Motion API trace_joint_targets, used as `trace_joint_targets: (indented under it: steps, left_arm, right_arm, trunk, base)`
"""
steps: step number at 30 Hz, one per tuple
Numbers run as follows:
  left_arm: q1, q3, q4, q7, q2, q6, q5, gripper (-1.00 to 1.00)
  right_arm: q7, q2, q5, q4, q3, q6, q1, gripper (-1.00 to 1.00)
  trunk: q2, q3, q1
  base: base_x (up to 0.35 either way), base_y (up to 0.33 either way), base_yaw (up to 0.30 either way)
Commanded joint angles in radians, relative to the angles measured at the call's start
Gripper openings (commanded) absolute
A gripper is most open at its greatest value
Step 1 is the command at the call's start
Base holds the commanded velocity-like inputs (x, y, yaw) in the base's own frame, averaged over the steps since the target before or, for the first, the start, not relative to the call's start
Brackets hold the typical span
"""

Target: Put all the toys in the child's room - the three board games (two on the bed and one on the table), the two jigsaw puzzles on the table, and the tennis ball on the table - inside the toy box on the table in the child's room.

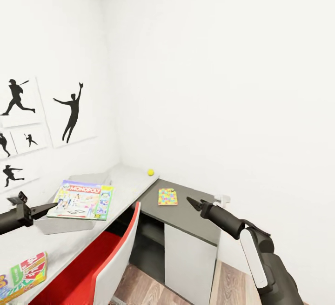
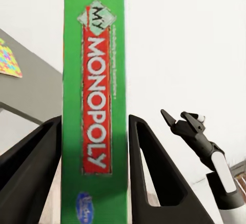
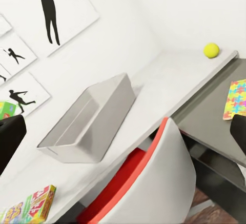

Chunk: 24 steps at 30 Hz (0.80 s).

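Observation:
My left gripper (image 1: 46, 209) is shut on the white-and-green Monopoly board game (image 1: 83, 200); its green edge (image 2: 95, 106) stands between the two fingers. In the head view the game hangs flat over the grey toy box (image 1: 59, 225) on the pale table (image 1: 128, 184). The toy box (image 3: 89, 116) looks empty. A yellow, green and red board game (image 1: 23, 274) lies near the table's front end. The tennis ball (image 1: 150, 172) rests at the far end. One jigsaw puzzle (image 1: 167, 197) lies on the lower dark section. My right gripper (image 1: 191, 201) hovers open beside the puzzle, its fingers (image 3: 10, 142) spread wide.
A red and white chair (image 1: 109, 260) is pushed against the table's edge. White walls close off the corner, with black silhouette posters (image 1: 70, 114) on the left wall. Wooden floor (image 1: 144, 286) shows below the white cabinet panel (image 1: 188, 263).

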Motion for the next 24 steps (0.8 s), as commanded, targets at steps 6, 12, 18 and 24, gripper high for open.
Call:
trace_joint_targets:
  steps: [6,12,18,24]
  left_arm:
    - [0.000,0.006,0.001,-0.004,0.003,0.010,0.000,-1.00]
    - [0.000,0.006,0.001,-0.004,0.002,0.009,0.000,-1.00]
    - [0.000,0.006,0.002,-0.004,0.001,0.008,-0.001,-1.00]
    - [0.000,0.006,0.002,-0.004,0.000,0.008,-0.002,-1.00]
  right_arm:
    - [0.002,0.001,-0.005,0.002,-0.001,0.008,0.000,1.00]
    - [0.001,0.002,-0.005,0.004,-0.002,0.008,0.000,1.00]
    - [0.001,0.002,-0.005,0.006,-0.003,0.007,0.000,1.00]
    - [0.001,0.001,-0.005,0.005,-0.003,0.006,0.000,1.00]
  trunk:
    - [-0.001,0.000,0.000]
    - [-0.001,0.000,0.000]
    - [-0.001,0.000,0.000]
    - [-0.001,0.000,0.000]
  base:
    - [0.000,0.000,0.288]
    - [0.005,0.000,0.288]
    - [0.128,0.000,0.288]
    - [0.300,0.000,0.216]
